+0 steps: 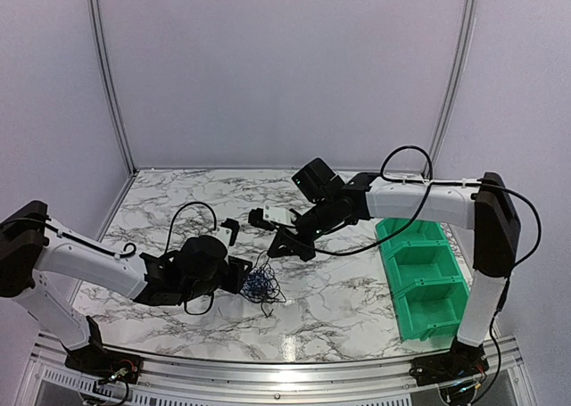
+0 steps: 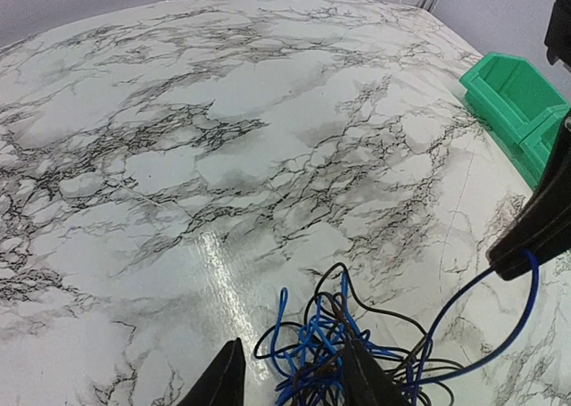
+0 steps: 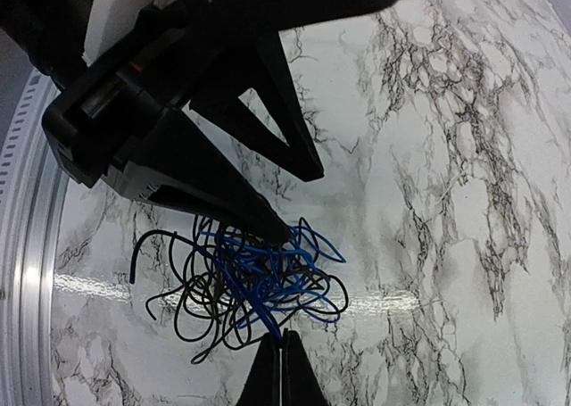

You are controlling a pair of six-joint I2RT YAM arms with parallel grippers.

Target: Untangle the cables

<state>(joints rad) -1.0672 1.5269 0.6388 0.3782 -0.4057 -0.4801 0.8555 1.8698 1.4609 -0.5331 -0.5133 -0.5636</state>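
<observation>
Worktop: white, grey-veined marble-patterned worktop [image 1: 357, 308] that carries everything.
Bins: row of green plastic open bins [image 1: 424, 281] at the right edge, well apart from the wires.
Left pincer: the black two-fingered left pincer [image 2: 294, 357] is low over the worktop with its jaws partly apart. It straddles one side of the knot with wires between the fingers, and no firm pinch shows.
Right pincer: the black right pincer [image 3: 279, 343] is fully closed, nipping a single blue strand [image 3: 266, 319] that runs up out of the knot.
Cables: a small tangle of thin blue and black cables [image 1: 261, 285] lies on the worktop between the two pincers, near the middle front. A few black ends trail loose around it.
Handling: probably very light, limp and a little springy. The whole knot would likely lift with any one strand unless it is pinned (hence a second grip), and thin wire can slip from a flat finger.
Where to hold: judged best with one pincer on the dense middle of the knot and the other on a free strand near where it leaves the knot, drawn away gently.
</observation>
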